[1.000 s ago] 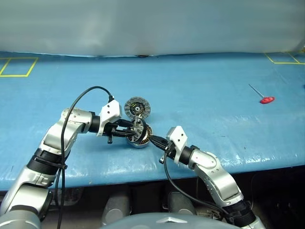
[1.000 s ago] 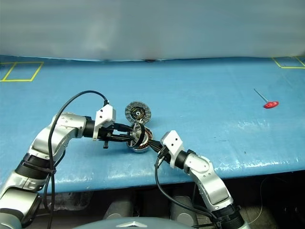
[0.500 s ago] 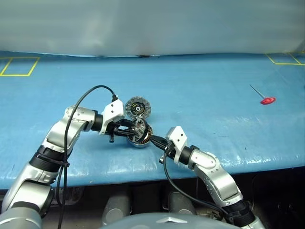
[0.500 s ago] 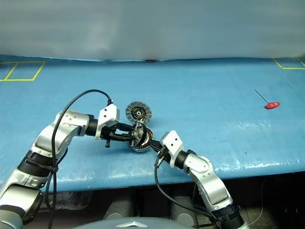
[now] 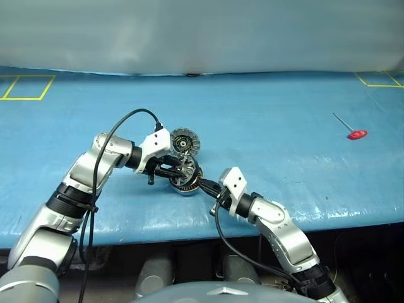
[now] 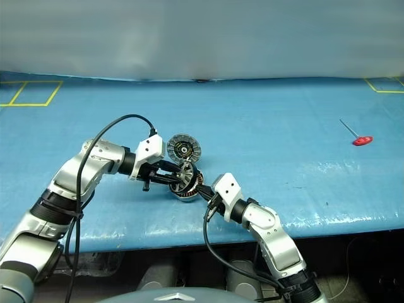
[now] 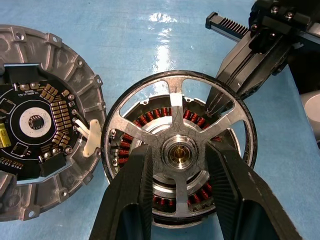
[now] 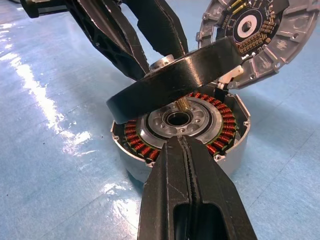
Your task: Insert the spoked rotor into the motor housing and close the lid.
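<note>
Left eye view is showing a blue mat (image 5: 265,120) covering the table, with yellow taped squares (image 5: 24,87) at its far left and far right corners and a pale wall running along the far edge. Going left to right: the left gripper (image 7: 176,165) is reaching in from the left, its jaws partly spread and clamping the hub of the spoked rotor (image 7: 178,150), which is tilting over the motor housing (image 8: 180,130) and hiding part of the copper windings. The lid (image 5: 182,141) is lying open just beyond the housing, circuit side up. The right gripper (image 8: 184,145) is pressing its closed fingers against the housing's right rim. Far right, a red-handled tool (image 5: 355,132) is lying well apart.
</note>
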Robot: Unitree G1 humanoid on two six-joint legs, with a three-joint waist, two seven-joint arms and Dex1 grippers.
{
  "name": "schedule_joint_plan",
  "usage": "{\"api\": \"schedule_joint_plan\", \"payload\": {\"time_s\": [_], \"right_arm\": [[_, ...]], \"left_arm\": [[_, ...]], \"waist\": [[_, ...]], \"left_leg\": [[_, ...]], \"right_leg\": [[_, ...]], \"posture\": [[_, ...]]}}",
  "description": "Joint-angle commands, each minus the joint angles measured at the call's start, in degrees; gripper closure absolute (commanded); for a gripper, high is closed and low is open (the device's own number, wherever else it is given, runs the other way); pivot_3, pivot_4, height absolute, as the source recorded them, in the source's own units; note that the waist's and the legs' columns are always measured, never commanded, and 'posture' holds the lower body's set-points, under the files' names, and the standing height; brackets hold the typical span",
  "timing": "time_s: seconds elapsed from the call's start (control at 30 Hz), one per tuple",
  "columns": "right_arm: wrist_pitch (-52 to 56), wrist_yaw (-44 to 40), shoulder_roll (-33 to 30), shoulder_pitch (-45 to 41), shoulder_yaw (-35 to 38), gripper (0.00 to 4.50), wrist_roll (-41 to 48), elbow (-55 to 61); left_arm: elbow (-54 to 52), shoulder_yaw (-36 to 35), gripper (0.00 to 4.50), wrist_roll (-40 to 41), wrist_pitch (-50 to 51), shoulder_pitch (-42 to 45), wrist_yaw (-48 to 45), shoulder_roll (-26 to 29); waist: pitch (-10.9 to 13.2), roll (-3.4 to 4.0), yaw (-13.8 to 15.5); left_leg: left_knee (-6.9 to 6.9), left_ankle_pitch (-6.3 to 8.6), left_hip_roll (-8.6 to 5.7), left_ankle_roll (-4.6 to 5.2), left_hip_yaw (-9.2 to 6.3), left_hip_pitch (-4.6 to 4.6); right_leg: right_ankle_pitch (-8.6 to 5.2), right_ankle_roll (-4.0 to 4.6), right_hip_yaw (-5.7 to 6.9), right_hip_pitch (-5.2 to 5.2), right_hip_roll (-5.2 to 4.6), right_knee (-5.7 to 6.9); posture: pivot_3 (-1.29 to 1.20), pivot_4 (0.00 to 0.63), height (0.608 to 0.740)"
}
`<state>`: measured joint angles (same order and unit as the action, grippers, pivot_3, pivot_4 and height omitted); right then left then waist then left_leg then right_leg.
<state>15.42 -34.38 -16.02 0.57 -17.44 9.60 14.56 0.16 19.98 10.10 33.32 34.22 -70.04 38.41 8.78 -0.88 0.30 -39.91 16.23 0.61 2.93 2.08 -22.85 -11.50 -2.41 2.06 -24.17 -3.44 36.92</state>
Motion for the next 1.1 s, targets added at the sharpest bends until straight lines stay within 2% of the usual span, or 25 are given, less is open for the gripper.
{"api": "schedule_joint_plan", "payload": {"time_s": [0.03,0.63,1.1], "right_arm": [[-1.13,0.46,0.21,0.17,0.65,4.50,0.32,1.83],[-1.23,0.87,0.37,0.45,0.33,4.50,0.37,1.84],[-1.26,0.87,0.71,0.69,0.01,4.50,0.25,1.72]], "left_arm": [[1.69,2.28,3.11,-1.32,0.99,0.39,-0.23,-0.60],[2.50,3.72,3.11,-2.08,0.97,3.98,-2.94,-0.61],[-1.68,4.62,3.11,-1.00,2.61,4.17,-4.77,0.33]], "waist": [[0.00,0.01,-0.02],[0.00,0.01,-0.11],[0.00,0.02,-0.09]], "left_leg": [[0.00,0.00,0.00,0.00,0.00,0.05],[0.00,0.01,0.01,0.03,-0.03,0.20],[0.00,0.02,0.01,0.04,-0.03,0.18]], "right_leg": [[0.00,0.00,0.00,0.04,0.00,0.00],[-0.02,0.00,0.01,0.20,0.00,-0.03],[-0.02,0.00,0.01,0.20,-0.01,-0.05]], "posture": [[0.00,0.150,0.740],[0.00,0.150,0.740],[0.00,0.150,0.740]]}}
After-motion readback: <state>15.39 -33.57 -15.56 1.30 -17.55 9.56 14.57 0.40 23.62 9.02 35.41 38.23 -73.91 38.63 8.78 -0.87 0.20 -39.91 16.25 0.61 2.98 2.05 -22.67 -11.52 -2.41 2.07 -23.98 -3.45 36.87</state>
